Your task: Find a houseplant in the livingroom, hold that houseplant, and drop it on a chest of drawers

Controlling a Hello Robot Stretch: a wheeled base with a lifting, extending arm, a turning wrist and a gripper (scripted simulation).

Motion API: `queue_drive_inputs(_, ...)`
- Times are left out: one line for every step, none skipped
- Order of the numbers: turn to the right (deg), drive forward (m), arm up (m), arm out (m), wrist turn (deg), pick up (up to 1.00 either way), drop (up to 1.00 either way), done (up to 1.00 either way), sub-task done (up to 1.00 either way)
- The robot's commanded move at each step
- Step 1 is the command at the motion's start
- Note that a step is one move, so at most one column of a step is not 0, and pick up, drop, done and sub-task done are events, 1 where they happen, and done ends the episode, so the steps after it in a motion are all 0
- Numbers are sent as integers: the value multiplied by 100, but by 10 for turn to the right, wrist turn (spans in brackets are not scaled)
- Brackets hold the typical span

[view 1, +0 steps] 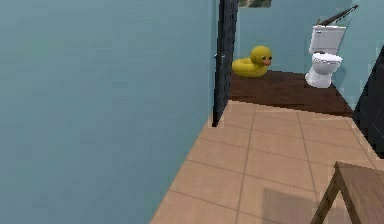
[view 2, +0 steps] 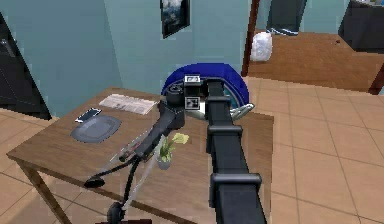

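In the forward view, a smooth, flat teal wall (view 1: 100, 90) takes up the left half. Right of it stands the thin, dark edge of a door (view 1: 225, 60). Past the door, in the upper middle, a glossy, rounded yellow rubber duck (view 1: 255, 62) sits on a dark brown floor (view 1: 290, 95). Just right of the duck is a white toilet (view 1: 325, 55) with a boxy tank. Square tan floor tiles (view 1: 260, 150) run down the middle, and a corner of brown wood (view 1: 355, 195) shows at the lower right.

In the arm side view, a rectangular brown wooden surface (view 2: 60, 150) spans the lower left. On it lie a flat pale sheet (view 2: 125, 102) and a grey rounded tray (view 2: 95, 130) with a small slab just behind it. The gripper (view 2: 110, 195) reaches down and left over the surface with 2 thin dark fingers (view 2: 135, 155). I cannot tell how the fingers are set or whether they hold anything. A small yellow-green blob (view 2: 170, 150) sits on the surface just beside the gripper's body. It is the houseplant. Above, a dark-framed picture (view 2: 175, 15) hangs on the wall. A blue domed object (view 2: 215, 75) with a pale rim sits at the surface's far edge, behind the dark square arm (view 2: 230, 150). At the upper right, a lumpy white bag-like shape (view 2: 262, 45) stands beside a reddish door frame (view 2: 250, 30).
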Motion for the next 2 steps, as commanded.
queue_drive_inputs(0, 0, 0, 0, 450, 0, 0, 0, 0)
queue_drive_inputs(0, 0, 0, 0, 450, 0, 0, 0, 0)
